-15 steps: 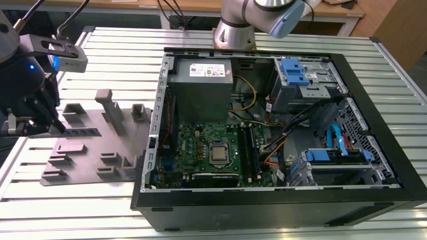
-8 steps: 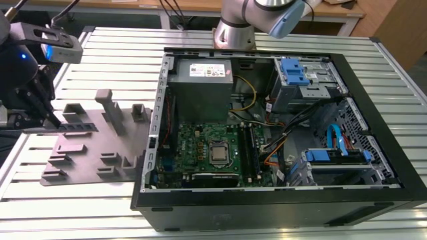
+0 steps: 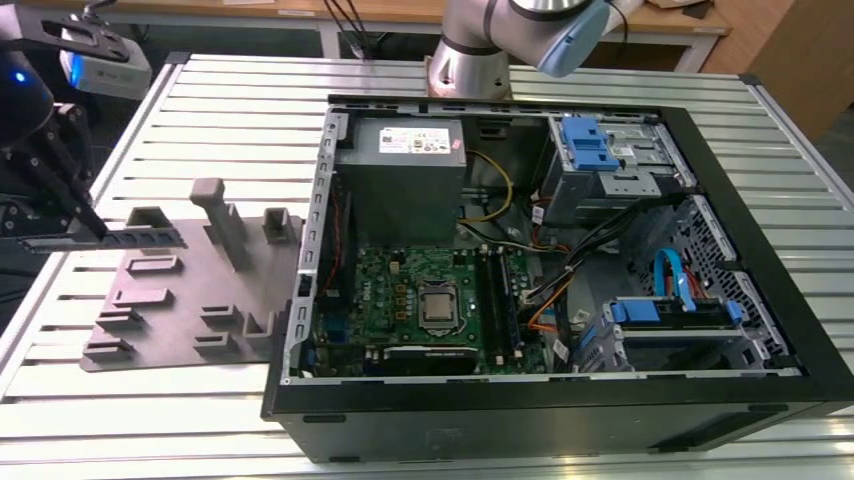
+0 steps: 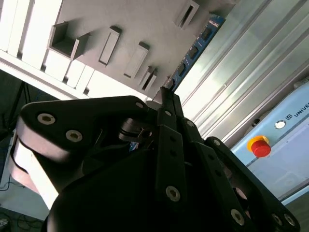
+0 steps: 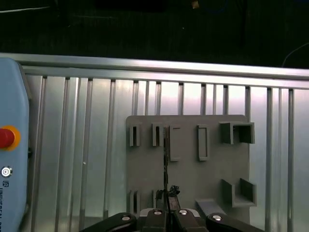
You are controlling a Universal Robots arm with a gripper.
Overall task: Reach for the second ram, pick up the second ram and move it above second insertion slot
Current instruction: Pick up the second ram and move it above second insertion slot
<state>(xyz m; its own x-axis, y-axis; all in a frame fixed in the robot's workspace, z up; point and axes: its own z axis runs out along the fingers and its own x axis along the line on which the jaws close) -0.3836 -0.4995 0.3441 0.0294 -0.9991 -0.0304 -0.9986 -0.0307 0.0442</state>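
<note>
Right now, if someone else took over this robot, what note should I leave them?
Gripper: shut on the second ram.
Where: the ram is held over the grey holder plate, at the exterior view's left, outside the computer case.
Done: ram reached and gripped.
Left: it is not yet above the motherboard, where the slots are.

One counter (image 3: 227, 90) carries one open computer case (image 3: 534, 420) and one grey fixture plate (image 3: 174, 300). Inside the case are one motherboard (image 3: 387, 280), one CPU socket (image 3: 438, 308), one power supply (image 3: 400, 165) and two blue drive caddies (image 3: 585, 142). There is one robot arm (image 3: 474, 50), one pincer (image 4: 165, 94) with one ram stick (image 4: 195, 50) between its fingers, and one red stop button (image 4: 260, 146).
</note>
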